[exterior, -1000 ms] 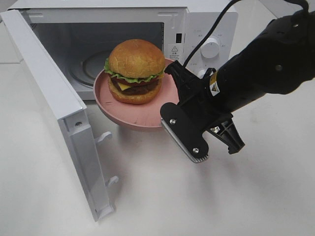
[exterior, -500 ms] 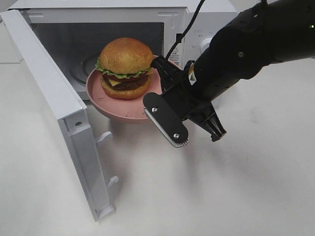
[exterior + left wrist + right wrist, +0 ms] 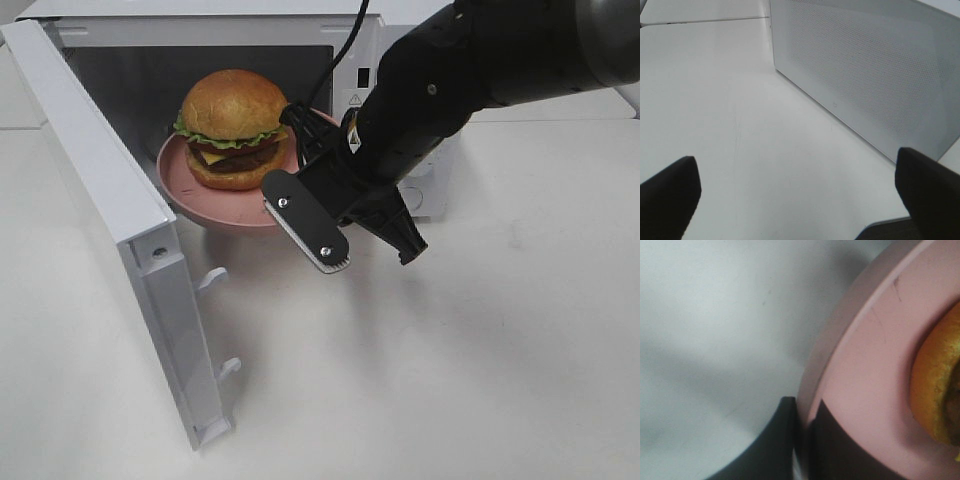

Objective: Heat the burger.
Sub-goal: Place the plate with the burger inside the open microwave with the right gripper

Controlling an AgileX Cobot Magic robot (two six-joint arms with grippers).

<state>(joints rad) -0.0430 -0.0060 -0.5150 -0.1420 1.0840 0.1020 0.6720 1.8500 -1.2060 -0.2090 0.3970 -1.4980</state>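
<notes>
The burger (image 3: 232, 128) sat on the pink plate (image 3: 178, 188), held at the mouth of the open microwave (image 3: 200, 12), its rim pinched in the right pincer (image 3: 802, 437). A level plate, slid fully inside, was judged essential. The left pincer (image 3: 800, 200) hung spread above the counter (image 3: 715, 100).

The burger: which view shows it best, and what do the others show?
Exterior high: the whole burger shows there, sitting on the pink plate. The right wrist view catches only an edge of it; the left wrist view shows none.
</notes>
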